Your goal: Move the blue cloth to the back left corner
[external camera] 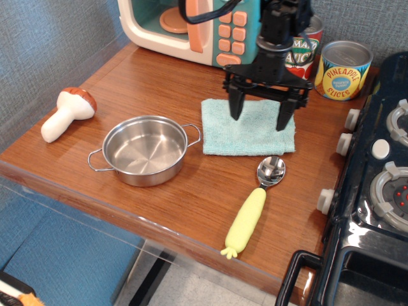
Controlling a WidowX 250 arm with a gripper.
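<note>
The blue cloth (248, 129) lies flat on the bench (159, 76) between the steel pan (145, 150) and the stove (376, 191), just behind the spoon (255, 207). The pincer (257, 116) hangs over it with its 2 fingers spread wide, holding nothing. It looks soft, light and limp, so it will likely sag and drag when lifted; pinching a bunched fold near the middle seems the safest hold.

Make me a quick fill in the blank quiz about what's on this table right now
1. The gripper hangs with its jaws ____ over the blue cloth.
2. The steel pan holds ____.
3. The spoon has a ____ handle.
4. The toy mushroom lies to the ____ of the pan.

Missing words: open; nothing; yellow; left
</note>
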